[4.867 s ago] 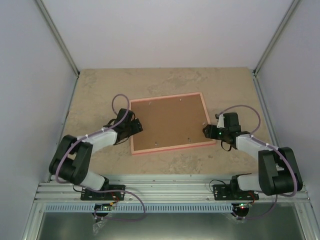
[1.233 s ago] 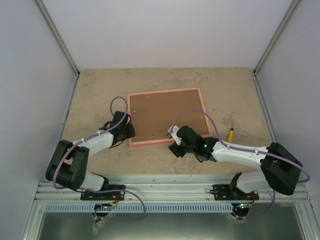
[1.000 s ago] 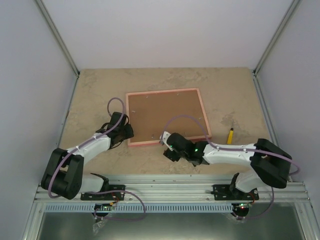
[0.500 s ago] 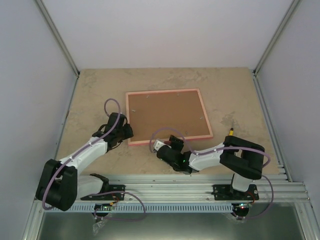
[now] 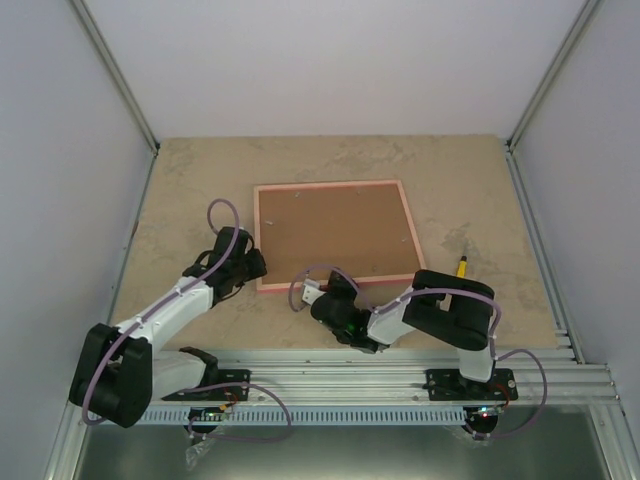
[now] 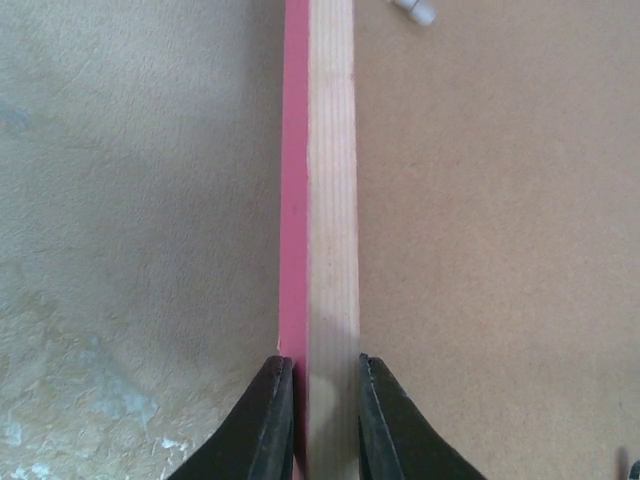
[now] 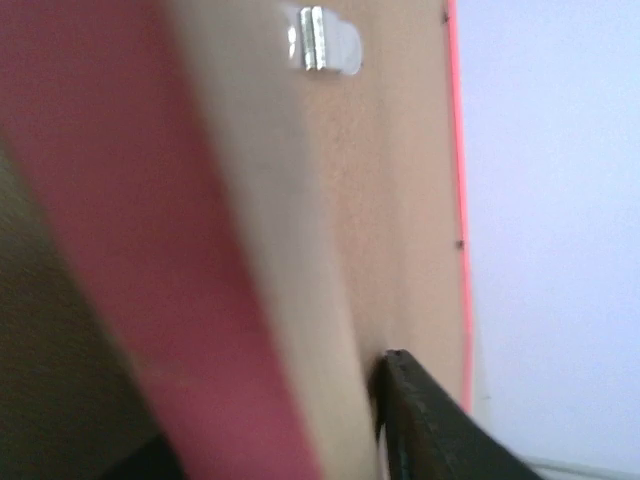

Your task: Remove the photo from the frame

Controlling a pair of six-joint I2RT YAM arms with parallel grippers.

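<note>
The pink frame lies face down on the table, its brown backing board up. The photo is hidden beneath the board. My left gripper is shut on the frame's left rail near the front left corner. In the left wrist view the gripper has both fingers pressed on the pink-and-wood rail. My right gripper sits at the front rail, left of its middle. In the blurred right wrist view the rail fills the gap of the gripper, and one fingertip lies against its inner side.
A small yellow and black pen-like tool lies on the table right of the frame. A metal retaining tab sits on the backing board. Grey walls close in the table on three sides, and an aluminium rail runs along the near edge.
My right arm swept left along the frame's front edge and its jaws began to close on the front rail. The frame turned slightly. My left gripper closed on the left rail.
</note>
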